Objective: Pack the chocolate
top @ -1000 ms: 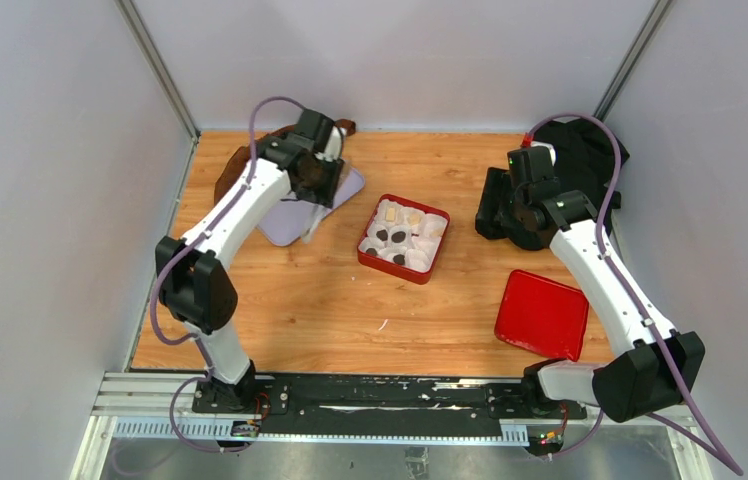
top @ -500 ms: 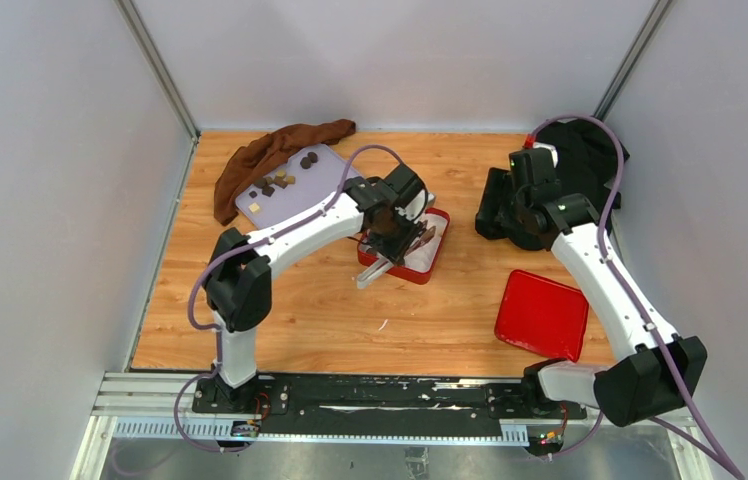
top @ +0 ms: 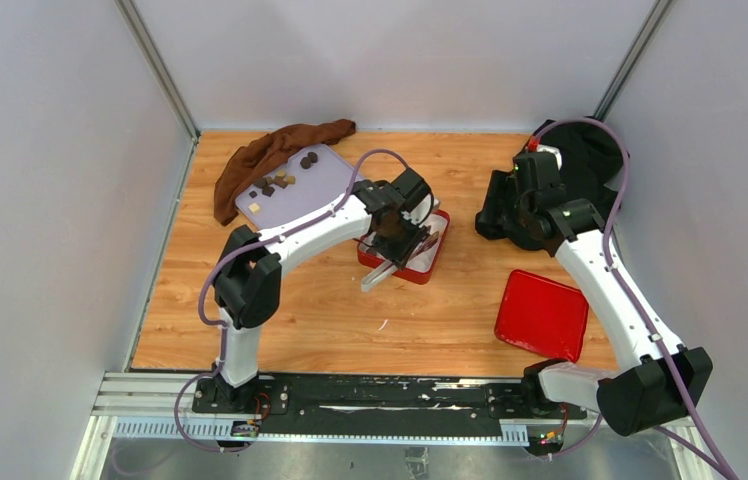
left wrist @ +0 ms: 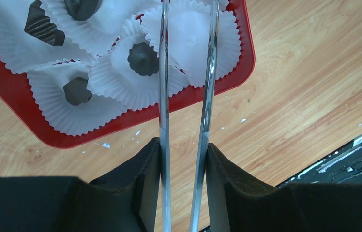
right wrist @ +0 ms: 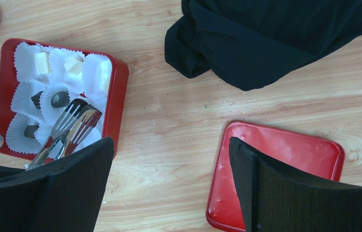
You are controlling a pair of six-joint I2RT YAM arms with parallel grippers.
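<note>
Several dark and tan chocolate pieces (top: 280,183) lie on a lavender board (top: 315,190) at the back left. The red box (top: 441,238) holds white paper cups. Some cups contain dark chocolate (left wrist: 143,58) and others cream chocolate (right wrist: 42,62). My left gripper (top: 398,238) (left wrist: 184,145) is shut on metal tongs (left wrist: 163,72). Their arms reach over the box's near cups, and their tips (right wrist: 80,113) hover inside the box. I cannot tell whether a piece sits between the tips. My right gripper (top: 505,212) (right wrist: 169,140) hangs open and empty to the right of the box.
The red lid (top: 542,315) (right wrist: 276,174) lies on the wooden table at the front right. A brown cloth (top: 270,155) sits behind the lavender board. A black cloth (top: 590,150) is bunched in the back right corner. Grey walls close in three sides.
My left arm has swung right from the lavender board to the red box, carrying the tongs. Over the last half second it barely shifted. The right arm moved only slightly.
</note>
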